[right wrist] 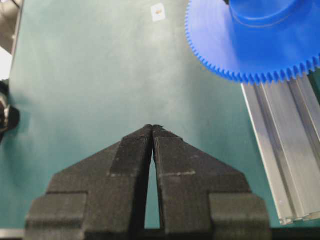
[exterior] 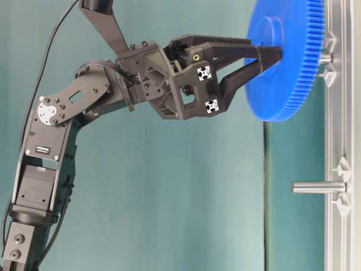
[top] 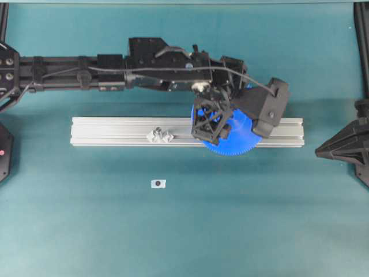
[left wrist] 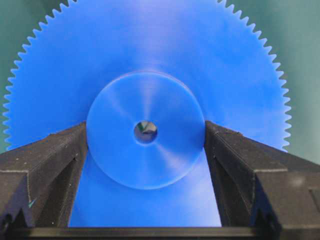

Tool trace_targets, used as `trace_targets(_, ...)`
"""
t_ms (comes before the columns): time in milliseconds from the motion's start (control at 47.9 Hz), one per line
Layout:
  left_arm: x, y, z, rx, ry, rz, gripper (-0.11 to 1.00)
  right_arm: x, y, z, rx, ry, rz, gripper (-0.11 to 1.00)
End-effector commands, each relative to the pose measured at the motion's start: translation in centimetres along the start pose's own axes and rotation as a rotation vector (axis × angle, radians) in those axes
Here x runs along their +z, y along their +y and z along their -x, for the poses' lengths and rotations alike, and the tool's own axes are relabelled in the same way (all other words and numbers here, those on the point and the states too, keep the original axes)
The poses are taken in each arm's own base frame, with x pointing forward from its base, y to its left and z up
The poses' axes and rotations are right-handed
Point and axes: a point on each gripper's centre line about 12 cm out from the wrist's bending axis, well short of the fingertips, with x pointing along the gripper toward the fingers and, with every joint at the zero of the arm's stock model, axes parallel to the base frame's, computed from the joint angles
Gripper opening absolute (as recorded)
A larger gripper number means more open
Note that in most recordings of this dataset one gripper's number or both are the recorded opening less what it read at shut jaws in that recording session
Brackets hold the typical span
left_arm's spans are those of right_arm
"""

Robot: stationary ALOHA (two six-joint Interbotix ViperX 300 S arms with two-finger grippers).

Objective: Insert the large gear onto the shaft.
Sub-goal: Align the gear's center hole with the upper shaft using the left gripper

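**Left arm has the big gear over the rail**

The left gripper [exterior: 265,59] has the large gear [top: 239,135] clamped by its raised hub [left wrist: 145,131], one finger [left wrist: 50,165] pressed on each side, jaws spread wide to span it. From above, the blue disc sits over the right half of the aluminium rail [top: 115,131], its toothed rim overhanging the rail's near edge. In the table-level view the gear is held flat-on to the rail and just off it, with the base of the shaft showing between gear and rail, right behind the hub. Through the left wrist camera the centre hole [left wrist: 145,132] shows something small and dark inside; what it is I cannot tell.

Another pin stands on the same rail well apart from the gear, bare.

Over on the other side, the right gripper [right wrist: 152,131] is pinched together, tips touching, nothing between them, hanging above the green table [right wrist: 90,75]. A small white tag [top: 158,183] lies on the table in front of the rail.
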Motion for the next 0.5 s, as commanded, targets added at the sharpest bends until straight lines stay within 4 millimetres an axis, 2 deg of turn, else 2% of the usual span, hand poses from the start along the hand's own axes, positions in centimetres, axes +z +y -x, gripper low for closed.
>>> trace_targets(0,-0.4,1.6,1.7,0.029,-0.021,0.024,0.78,0.5,0.2,0.0,0.003,-0.012,-0.008,0.11)
trace_targets(229,-1.7,1.1,0.7,0.005,0.024,0.029,0.78,0.6,0.2,0.1,0.005,-0.016,-0.008,0.11)
trace_targets(480,-2.9,0.9,1.2,-0.002,0.043,0.037,0.78,0.5,0.2,0.0,0.002,-0.012,-0.007,0.11)
